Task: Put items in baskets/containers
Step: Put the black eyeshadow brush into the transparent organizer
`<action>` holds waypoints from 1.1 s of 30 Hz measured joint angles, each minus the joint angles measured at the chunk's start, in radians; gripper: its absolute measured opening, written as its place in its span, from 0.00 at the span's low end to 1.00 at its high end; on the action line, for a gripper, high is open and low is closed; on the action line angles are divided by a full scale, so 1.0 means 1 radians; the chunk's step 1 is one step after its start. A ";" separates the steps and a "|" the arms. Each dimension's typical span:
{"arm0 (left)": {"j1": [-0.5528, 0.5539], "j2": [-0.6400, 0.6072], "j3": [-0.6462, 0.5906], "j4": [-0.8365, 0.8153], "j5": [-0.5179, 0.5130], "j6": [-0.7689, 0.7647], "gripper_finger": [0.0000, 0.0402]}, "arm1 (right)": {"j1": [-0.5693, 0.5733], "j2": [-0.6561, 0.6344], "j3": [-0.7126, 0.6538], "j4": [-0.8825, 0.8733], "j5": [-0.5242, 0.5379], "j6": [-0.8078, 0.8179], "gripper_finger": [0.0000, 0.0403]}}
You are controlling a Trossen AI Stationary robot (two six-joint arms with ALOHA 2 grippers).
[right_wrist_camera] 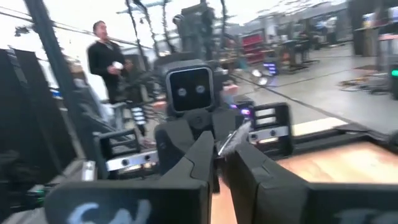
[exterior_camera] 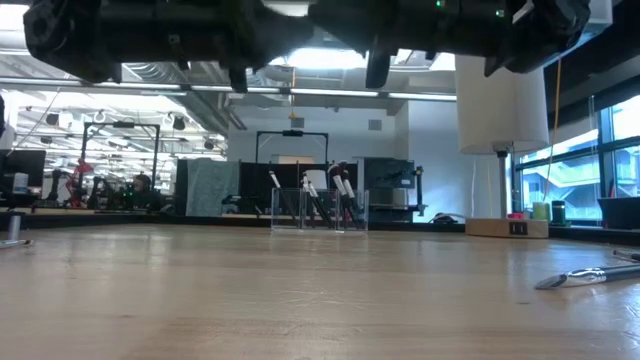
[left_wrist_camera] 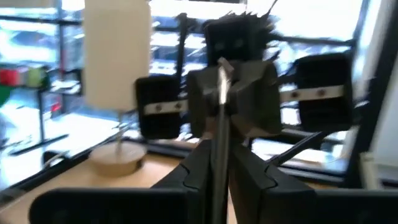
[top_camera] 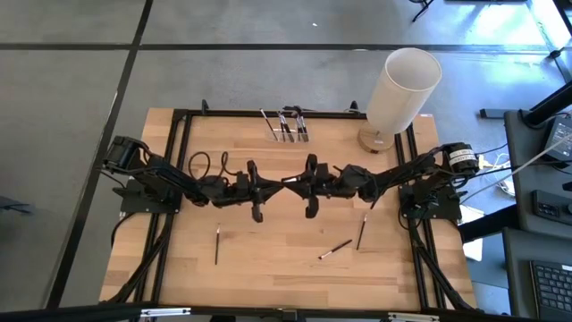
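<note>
Both grippers meet above the table's middle, my left gripper [top_camera: 275,182] [left_wrist_camera: 219,146] facing my right gripper [top_camera: 295,182] [right_wrist_camera: 219,146], each shut on one thin brush [left_wrist_camera: 220,106] that spans the gap between them. The clear holder [top_camera: 286,130] [exterior_camera: 318,210] stands on its base at the far edge, with several brushes leaning upright inside. Three more brushes lie flat on the wood: one near left [top_camera: 216,243], two near right [top_camera: 335,249] [top_camera: 361,231]. The low view shows one of them [exterior_camera: 590,275] at its right. My left gripper pinches the brush's dark handle [left_wrist_camera: 217,186] between its two fingers, level, coming from the table's left, with the fingers along it. The brush is lifted clear and points at the other gripper. My right gripper pinches the same brush at its silvery ferrule end [right_wrist_camera: 233,142] between its two fingers, level, from the table's right.
A tall white cylinder [top_camera: 402,89] on a tan base stands at the far right corner. A black frame [top_camera: 179,125] borders the table. People and equipment show in the room beyond; one person [right_wrist_camera: 106,59] stands behind the left arm.
</note>
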 joint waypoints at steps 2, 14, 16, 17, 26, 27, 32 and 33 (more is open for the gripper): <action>0.001 0.000 0.000 -0.034 -0.034 -0.016 0.13 | 0.000 0.000 0.000 -0.031 0.036 0.001 0.08; 0.046 0.001 -0.001 -0.439 -0.116 -0.211 0.33 | -0.049 -0.023 0.067 -0.291 0.123 -0.013 0.08; 0.062 0.001 -0.001 -0.495 -0.116 -0.251 0.37 | -0.070 -0.023 0.140 -0.462 0.134 -0.028 0.08; 0.070 0.001 -0.001 -0.520 -0.116 -0.272 0.38 | -0.082 -0.023 0.182 -0.557 0.144 -0.044 0.08; 0.106 0.001 -0.002 -0.674 -0.117 -0.392 0.45 | -0.237 -0.002 0.554 -1.133 0.147 -0.153 0.08; 0.105 0.001 -0.002 -0.675 -0.118 -0.392 0.45 | -0.257 0.005 0.587 -1.176 0.127 -0.153 0.08; 0.105 0.001 -0.002 -0.673 -0.118 -0.401 0.44 | -0.354 0.082 0.726 -1.330 0.102 -0.177 0.08; 0.105 0.001 -0.002 -0.673 -0.118 -0.406 0.44 | -0.375 0.107 0.755 -1.367 0.101 -0.185 0.09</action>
